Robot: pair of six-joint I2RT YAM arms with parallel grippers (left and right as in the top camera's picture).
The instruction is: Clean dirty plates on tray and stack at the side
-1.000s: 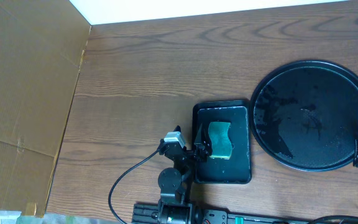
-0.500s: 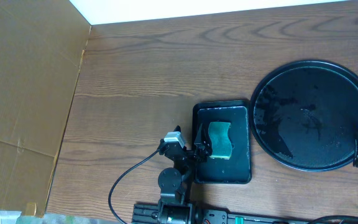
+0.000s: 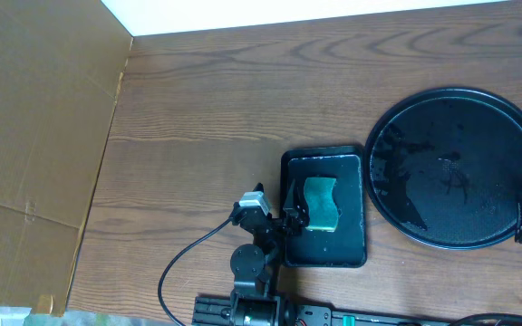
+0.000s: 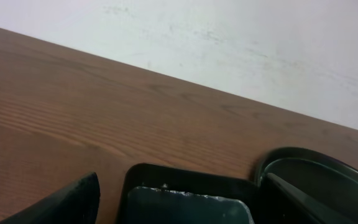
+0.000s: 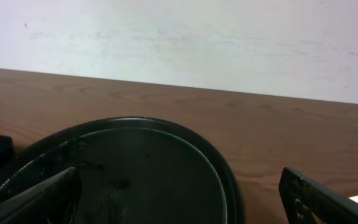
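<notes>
Left gripper (image 4: 182, 193) is hovering unclenched beside sponge (image 3: 320, 204), probably readying a grab; right gripper (image 5: 179, 186), also released, is facing round tray (image 3: 478, 136).

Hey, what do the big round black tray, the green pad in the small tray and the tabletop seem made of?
Round tray: likely plastic, glossy black, with sheen and wet-looking streaks. Green pad: probably sponge, matte with soft edges. Tabletop: wood or wood-look laminate, brown grain lines, satin.

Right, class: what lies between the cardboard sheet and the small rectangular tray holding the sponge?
Bare wooden table, shown in the overhead view, from the cardboard to the rectangular tray. Lower down, the left arm and its cable intrude.
</notes>
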